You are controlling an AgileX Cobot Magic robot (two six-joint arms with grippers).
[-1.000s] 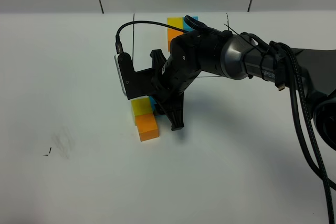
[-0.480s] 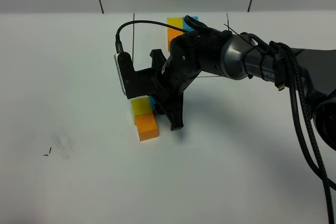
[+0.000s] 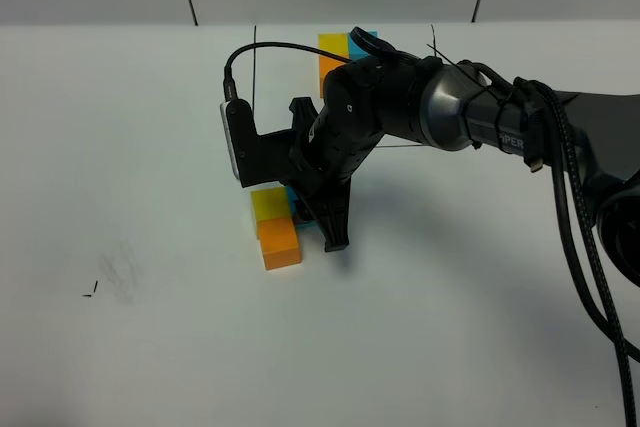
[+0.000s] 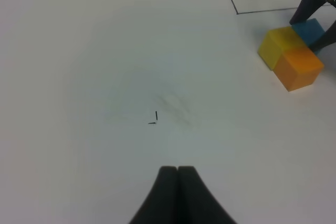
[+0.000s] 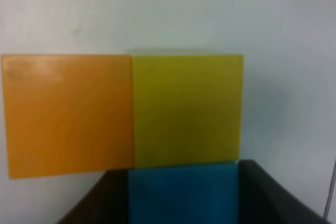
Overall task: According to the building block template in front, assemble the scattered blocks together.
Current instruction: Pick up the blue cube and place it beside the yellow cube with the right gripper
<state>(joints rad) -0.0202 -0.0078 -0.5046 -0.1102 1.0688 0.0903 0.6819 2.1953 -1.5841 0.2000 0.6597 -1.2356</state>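
The scattered blocks sit together left of centre: a yellow cube (image 3: 268,204), an orange cube (image 3: 281,245) in front of it, and a light blue cube (image 3: 291,196) mostly hidden behind my right gripper (image 3: 308,215). In the right wrist view the blue cube (image 5: 184,192) sits between the fingers (image 5: 262,195), flush against the yellow cube (image 5: 186,108), with the orange cube (image 5: 65,114) beside the yellow. The building block template (image 3: 340,47) stands at the back inside its black frame. My left gripper (image 4: 177,174) is shut and empty, far from the blocks.
The right arm (image 3: 470,112) and its cables (image 3: 575,217) cross the right half of the table and hide part of the template. Two small black marks (image 3: 90,292) lie at the front left. A black frame line (image 4: 262,10) runs near the cubes.
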